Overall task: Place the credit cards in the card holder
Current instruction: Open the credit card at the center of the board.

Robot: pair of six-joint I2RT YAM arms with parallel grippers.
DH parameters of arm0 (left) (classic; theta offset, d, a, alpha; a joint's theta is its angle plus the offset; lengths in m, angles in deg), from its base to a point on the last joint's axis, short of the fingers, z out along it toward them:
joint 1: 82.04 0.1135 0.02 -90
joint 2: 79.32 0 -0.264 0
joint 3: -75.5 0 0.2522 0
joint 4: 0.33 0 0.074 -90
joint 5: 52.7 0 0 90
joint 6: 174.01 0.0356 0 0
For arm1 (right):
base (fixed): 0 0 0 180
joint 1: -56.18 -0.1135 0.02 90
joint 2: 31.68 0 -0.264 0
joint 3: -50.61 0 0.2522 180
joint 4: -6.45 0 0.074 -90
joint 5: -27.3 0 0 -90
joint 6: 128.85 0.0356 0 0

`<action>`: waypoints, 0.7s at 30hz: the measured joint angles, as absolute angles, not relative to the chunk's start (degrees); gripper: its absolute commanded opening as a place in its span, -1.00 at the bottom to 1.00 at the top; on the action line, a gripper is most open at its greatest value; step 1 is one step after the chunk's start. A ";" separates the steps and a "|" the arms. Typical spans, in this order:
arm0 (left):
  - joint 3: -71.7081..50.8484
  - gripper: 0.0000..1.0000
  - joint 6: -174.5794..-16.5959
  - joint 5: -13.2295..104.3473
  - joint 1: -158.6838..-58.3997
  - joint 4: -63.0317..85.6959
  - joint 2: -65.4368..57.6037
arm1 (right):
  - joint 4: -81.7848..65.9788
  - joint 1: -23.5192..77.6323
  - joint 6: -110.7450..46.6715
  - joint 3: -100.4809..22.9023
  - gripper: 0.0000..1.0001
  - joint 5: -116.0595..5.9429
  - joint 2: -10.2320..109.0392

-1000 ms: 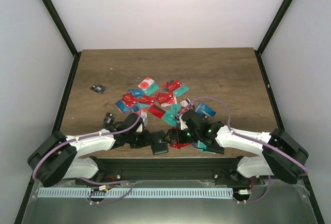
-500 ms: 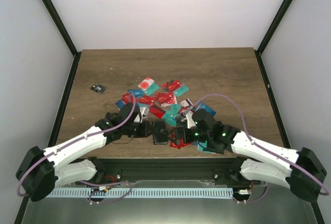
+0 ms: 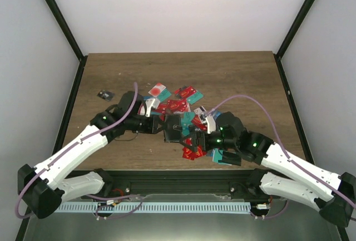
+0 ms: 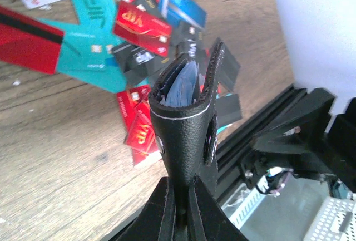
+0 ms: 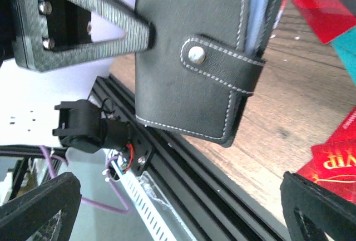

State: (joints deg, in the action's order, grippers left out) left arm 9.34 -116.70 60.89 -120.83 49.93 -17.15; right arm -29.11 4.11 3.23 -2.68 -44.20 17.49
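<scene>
Card holder (image 3: pixel 172 128) now rides forward, clenched in the left end effector (image 3: pixel 159 125), while the right end effector (image 3: pixel 193 137) has released wide, free to fetch credit cards (image 3: pixel 179 106).

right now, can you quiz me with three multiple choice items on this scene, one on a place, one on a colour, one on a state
1. Where is the holder?
A. lying flat
B. held up in the left fingers
C. out of view

2. What colour is the holder?
A. red
B. teal
C. black

3. How are the right fingers?
A. open, empty
B. shut on the holder
C. shut tight, empty

Answers:
1 B: the left wrist view shows those fingers clamped on its lower edge.
2 C: the right wrist view shows it black with pale stitching.
3 A: the right wrist view shows the tips far apart and touching nothing.
</scene>
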 measured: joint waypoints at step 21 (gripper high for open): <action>1.10 -0.92 -113.96 73.39 -120.08 52.48 -14.90 | -19.08 4.33 4.96 -2.31 0.61 -24.37 18.10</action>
State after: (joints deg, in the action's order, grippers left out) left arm 1.10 -113.96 73.39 -120.08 52.48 -14.90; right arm -19.08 4.33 4.96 -2.31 -24.37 18.10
